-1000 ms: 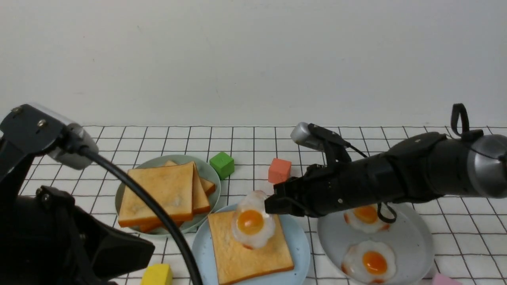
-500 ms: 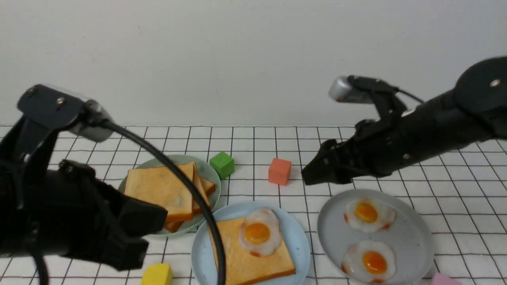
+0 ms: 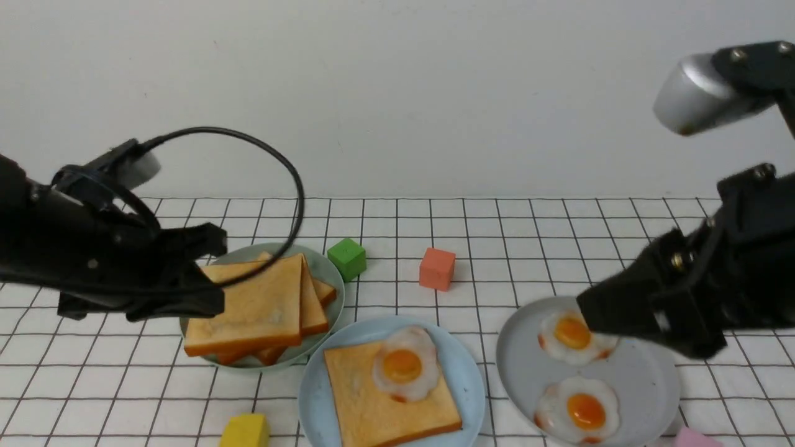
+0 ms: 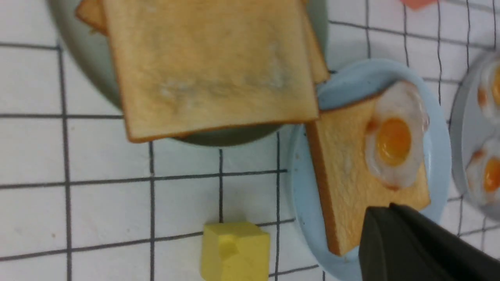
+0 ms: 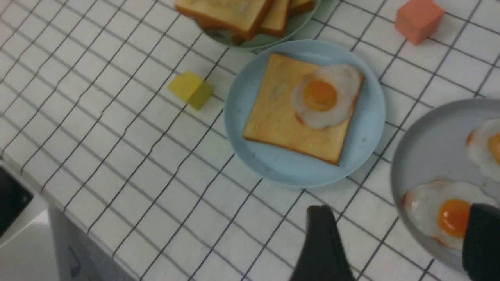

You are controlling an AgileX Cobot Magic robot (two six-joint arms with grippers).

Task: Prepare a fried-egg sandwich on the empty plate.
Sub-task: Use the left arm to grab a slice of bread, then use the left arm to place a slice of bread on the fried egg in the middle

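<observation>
The light blue plate (image 3: 463,372) holds one toast slice (image 3: 366,403) with a fried egg (image 3: 404,369) lying on its far right part. They also show in the right wrist view, the toast (image 5: 281,125) and the egg (image 5: 324,97). A stack of toast slices (image 3: 261,304) lies on the pale green plate (image 3: 329,273). My left gripper (image 3: 214,273) is closed and empty at the stack's left edge. Both of its fingers (image 4: 394,238) show in the left wrist view. My right gripper (image 3: 596,320) is open and empty, raised over the grey plate (image 3: 646,379).
The grey plate holds two more fried eggs, one far (image 3: 568,335) and one near (image 3: 581,410). A green cube (image 3: 346,258) and a red cube (image 3: 436,268) sit behind the plates. A yellow cube (image 3: 246,431) and a pink block (image 3: 699,439) lie at the front edge.
My right gripper let go of the egg on the toast and drew back to the right over the grey plate. My left arm moved forward to the toast stack.
</observation>
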